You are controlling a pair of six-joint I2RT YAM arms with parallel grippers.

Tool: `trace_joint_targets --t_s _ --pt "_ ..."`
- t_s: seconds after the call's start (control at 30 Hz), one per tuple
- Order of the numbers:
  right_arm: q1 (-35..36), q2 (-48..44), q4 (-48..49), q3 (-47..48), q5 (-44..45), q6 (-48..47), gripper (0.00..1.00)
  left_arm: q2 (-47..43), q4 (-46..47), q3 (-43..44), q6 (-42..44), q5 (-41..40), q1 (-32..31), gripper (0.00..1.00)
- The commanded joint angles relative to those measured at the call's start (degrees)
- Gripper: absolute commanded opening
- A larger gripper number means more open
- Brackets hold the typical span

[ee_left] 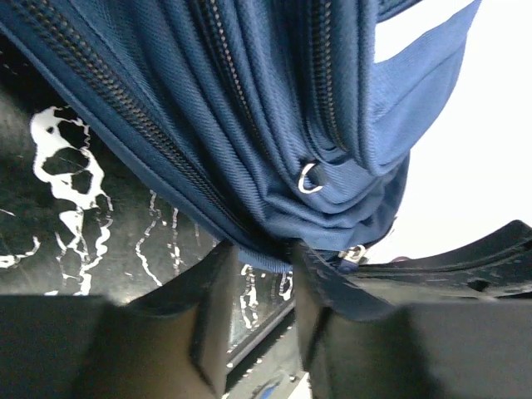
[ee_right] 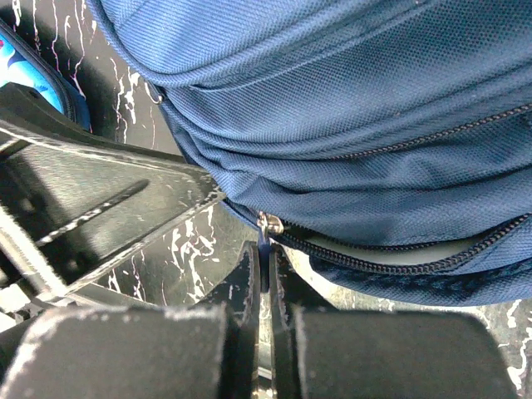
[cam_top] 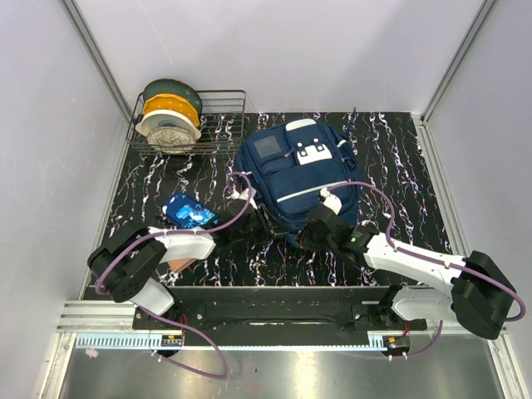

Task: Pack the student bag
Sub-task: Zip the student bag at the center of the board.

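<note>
**Counts.** One student bag, one bright blue pouch, one wire dish rack holding four dishes (dark green, orange, white, patterned), and two arms are shown.

**Surface and room.** A black table veined with white is enclosed by plain white walls on the left, far and right sides. Both arm bases are bolted to a mounting rail along the near edge. The bag is laid at the middle of the table, slightly to the right, with its white-patched front pockets facing up. The rack is set at the far left corner, and the pouch lies near the bag's left side, on the table.

**Views compared.** Only the top view gives the whole layout, with both arms reaching in to the bag's near edge. In the left wrist view, the left gripper is seen with its fingers a little apart and the bag's lower hem between their tips; whether the fabric is clamped cannot be told. A small metal ring on the bag is visible there. In the right wrist view, the right gripper is seen closed on the zip pull, and the zip beside it is parted, exposing pale lining. A corner of the pouch is also caught at that view's upper left.
</note>
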Motion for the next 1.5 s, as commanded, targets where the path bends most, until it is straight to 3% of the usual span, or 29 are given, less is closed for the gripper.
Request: trace_joint_targets --t_s 0.0,0.1,0.17,0.2,0.33,0.53,0.67,0.97,1.0,1.03,1.07,1.1,1.2,1.33,1.47 --pt "0.28 -1.43 5.41 3.07 -2.28 -1.86 0.0 1.92 5.3 1.22 -0.53 -1.87 -0.31 0.26" --pt "0.37 -2.21 4.97 3.15 -2.01 -2.3 0.0 2.27 4.69 1.74 0.18 -1.78 -0.31 0.19" --pt "0.28 -2.65 4.44 3.07 -1.84 -2.56 0.0 2.1 3.98 2.01 0.88 -1.78 -0.31 0.02" --pt "0.37 -2.74 4.09 3.07 -1.66 -2.65 0.0 2.01 3.54 2.27 1.14 -2.39 -0.23 0.0" --pt "0.02 -4.67 -2.3 2.72 4.29 -2.57 0.0 -0.97 -0.58 2.45 4.12 -3.63 1.44 0.0" --pt "-1.39 -7.75 -8.31 -0.27 6.7 -4.05 0.0 -13.35 -10.4 2.18 13.15 -0.03 13.21 0.0" --pt "-1.39 -9.06 -9.88 -2.29 6.51 -4.68 0.0 -15.92 -19.65 8.41 21.17 2.17 19.01 0.0" --pt "-5.7 -11.62 -9.29 -6.16 4.85 -0.54 0.0 -16.01 -21.68 9.73 24.87 14.91 29.57 0.01" --pt "-5.7 -11.88 -7.53 -6.77 2.49 -0.89 0.0 -15.92 -21.51 9.92 24.96 16.66 29.48 0.08" --pt "-5.7 -11.71 -4.47 -6.78 1.42 -1.24 0.0 -15.66 -19.6 9.74 24.35 17.89 29.22 0.41" --pt "-5.7 -10.75 -3.22 -6.6 0.72 -1.85 0.0 -15.57 -18.88 9.4 24.0 18.86 28.69 0.51" --pt "-5.7 -10.05 -2.42 -5.73 0.01 -2.21 0.0 -15.66 -18.44 9.22 24.0 19.92 28.34 0.52" --pt "-5.7 -7.67 -0.75 -3.45 -0.34 -3.35 0.0 -16.97 -19.13 8.43 24.35 18.36 26.15 0.78" --pt "-5.7 -5.12 1.89 -1.16 -1.83 -4.14 0.0 -21.71 -20.36 5.09 21.37 14.05 21.14 0.88" --pt "-5.69 -3.19 3.65 -0.19 -2.89 -3.97 0.0 -25.76 -22.92 0.71 14.7 5.88 10.44 0.94"
